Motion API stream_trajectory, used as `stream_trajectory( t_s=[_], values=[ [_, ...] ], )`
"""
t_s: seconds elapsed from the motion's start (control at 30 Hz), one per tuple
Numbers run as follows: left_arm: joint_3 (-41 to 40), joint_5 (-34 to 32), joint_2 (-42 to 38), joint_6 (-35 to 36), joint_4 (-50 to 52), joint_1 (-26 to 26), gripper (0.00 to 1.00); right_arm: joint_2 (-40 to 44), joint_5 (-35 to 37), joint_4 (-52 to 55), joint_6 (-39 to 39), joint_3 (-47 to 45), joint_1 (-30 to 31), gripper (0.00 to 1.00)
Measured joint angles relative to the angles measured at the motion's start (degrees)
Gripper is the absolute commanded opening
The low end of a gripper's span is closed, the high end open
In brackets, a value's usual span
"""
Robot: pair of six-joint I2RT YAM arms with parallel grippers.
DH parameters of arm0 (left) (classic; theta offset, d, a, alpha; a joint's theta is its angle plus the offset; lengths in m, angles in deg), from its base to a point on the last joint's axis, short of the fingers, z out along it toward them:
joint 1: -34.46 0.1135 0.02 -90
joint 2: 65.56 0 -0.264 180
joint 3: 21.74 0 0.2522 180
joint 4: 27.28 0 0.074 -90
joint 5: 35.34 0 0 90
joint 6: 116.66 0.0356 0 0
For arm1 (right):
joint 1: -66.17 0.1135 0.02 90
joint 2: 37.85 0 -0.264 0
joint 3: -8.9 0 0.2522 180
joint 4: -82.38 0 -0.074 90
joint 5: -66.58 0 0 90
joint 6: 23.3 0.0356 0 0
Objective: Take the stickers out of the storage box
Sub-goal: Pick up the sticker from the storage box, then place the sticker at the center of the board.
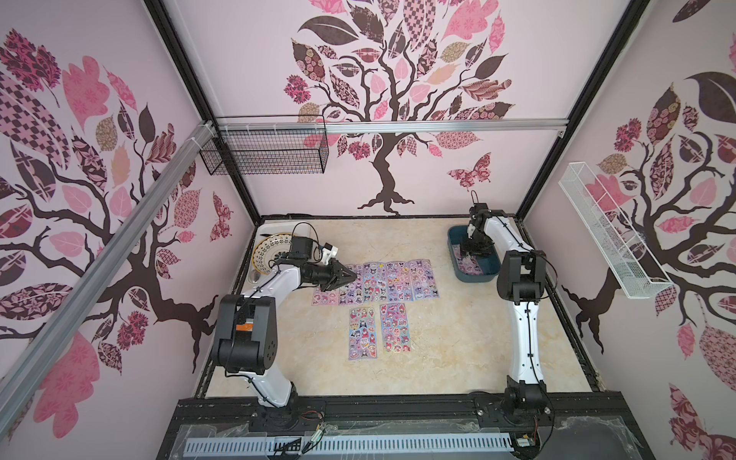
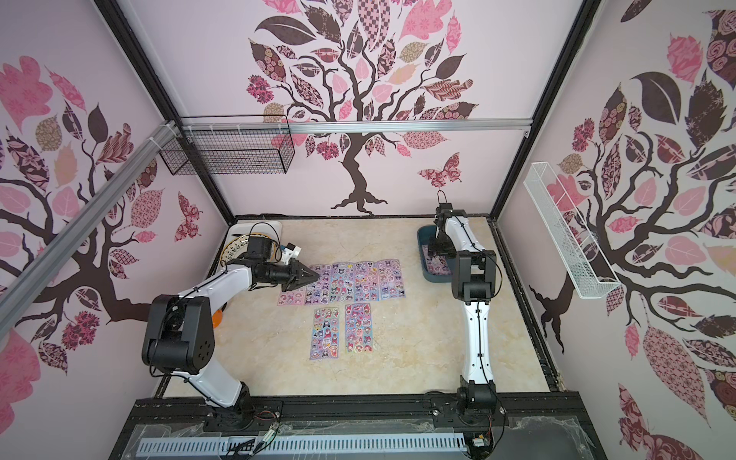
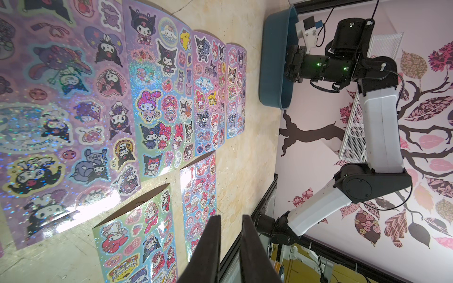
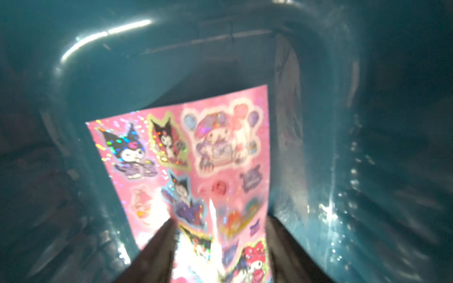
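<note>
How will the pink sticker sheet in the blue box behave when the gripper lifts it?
Probably floppy: the pink sheet looks thin and bends inside the box. Likely slippery: its surface shines with glare. Probably light, being one flat sheet.

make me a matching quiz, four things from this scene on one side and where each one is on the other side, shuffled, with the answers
Things
1. black wire basket
2. white mesh basket
3. pink sticker sheet
4. patterned round plate

Places
a. inside the dark teal plastic storage box
b. mounted on the right side wall
c. at the far left corner of the beige table
d. hanging from the silver rail on the back wall

Pairs: 1-d, 2-b, 3-a, 4-c
</note>
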Motion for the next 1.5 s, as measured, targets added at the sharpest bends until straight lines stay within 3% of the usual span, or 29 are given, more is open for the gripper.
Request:
stream_trajectory(
  t_s=[0.2,0.33,0.7,1.2,1.5],
  values=[
    [0.0,0.0,0.02,0.0,0.0,0.0,0.21,0.76,-0.72,-1.38,0.57,-1.33,-0.13,0.4],
    [0.0,-0.02,0.11,0.0,0.0,0.0,0.21,2.03,-2.01,-2.75,0.9,-3.23,-0.44,0.2],
    [0.0,-0.02,0.11,-0.04,-0.04,0.0,0.21,6.34,-6.56,-3.69,2.78,-8.17,-1.09,0.21],
    [0.11,0.0,0.39,-0.92,-0.7,-0.31,0.21,26.4,-14.78,-8.74,6.14,-17.2,-2.19,0.21],
    [7.48,0.07,5.68,-3.93,-1.92,-7.45,0.21,38.18,-24.33,-13.64,9.44,-28.92,-2.19,0.21]
  ],
)
